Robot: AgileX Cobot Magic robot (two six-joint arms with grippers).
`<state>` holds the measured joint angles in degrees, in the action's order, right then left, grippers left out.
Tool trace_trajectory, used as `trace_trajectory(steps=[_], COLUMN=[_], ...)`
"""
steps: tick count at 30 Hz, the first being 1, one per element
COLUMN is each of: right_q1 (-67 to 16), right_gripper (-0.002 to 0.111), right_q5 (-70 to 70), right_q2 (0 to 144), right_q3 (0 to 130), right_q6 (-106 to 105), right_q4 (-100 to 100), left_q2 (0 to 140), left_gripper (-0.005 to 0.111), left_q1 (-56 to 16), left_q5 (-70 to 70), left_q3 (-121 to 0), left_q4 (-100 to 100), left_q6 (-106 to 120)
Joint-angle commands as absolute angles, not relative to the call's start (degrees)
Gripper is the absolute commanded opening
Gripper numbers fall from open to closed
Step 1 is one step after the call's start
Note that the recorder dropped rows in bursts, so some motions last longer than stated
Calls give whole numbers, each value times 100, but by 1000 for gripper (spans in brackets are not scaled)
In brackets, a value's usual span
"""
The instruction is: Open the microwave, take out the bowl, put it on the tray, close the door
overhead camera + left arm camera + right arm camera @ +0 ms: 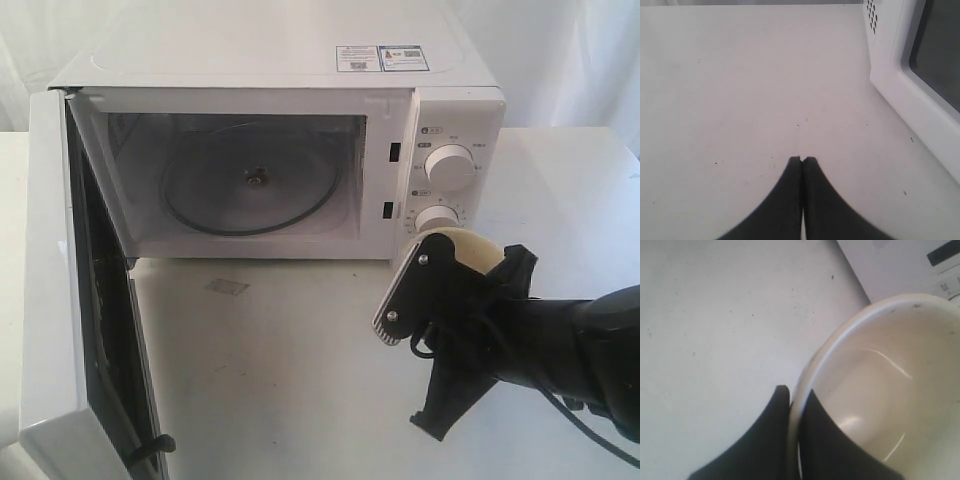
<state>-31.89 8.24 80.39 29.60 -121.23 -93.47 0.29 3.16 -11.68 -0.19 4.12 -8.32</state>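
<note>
With right hand point(797, 399) clamped on bowl point(880, 385) rim just before microwave point(250, 60) dials point(450, 166), needs tray, not in view; would leave microwave's wide-open door point(48, 290) to nearer left hand point(803, 162), pinched shut, empty.

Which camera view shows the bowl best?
The right wrist view: the bowl fills half of it, inside empty, rim pinched by the right gripper. The exterior view shows only a cream sliver behind that gripper. The left wrist view shows none.
</note>
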Motion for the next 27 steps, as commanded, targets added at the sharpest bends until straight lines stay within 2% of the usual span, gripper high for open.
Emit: trace_trajectory(steps=[1, 7, 27], right_q1=[-3212, -3212, -3196], right_gripper=[0, 0, 0], right_q5=[730, 888, 1118], right_q2=[8114, 8639, 9033], right_q3=[2930, 2930, 3203], right_q6=[-12222, -12222, -12222], right_q4=[-9388, -9243, -9279], left_q2=[0, 0, 0], left_gripper=[0, 0, 0], left_q1=[326, 326, 326], left_q5=[-1156, -1156, -1156], left_q3=[0, 0, 0], left_q4=[397, 397, 397], left_q6=[-861, -861, -861])
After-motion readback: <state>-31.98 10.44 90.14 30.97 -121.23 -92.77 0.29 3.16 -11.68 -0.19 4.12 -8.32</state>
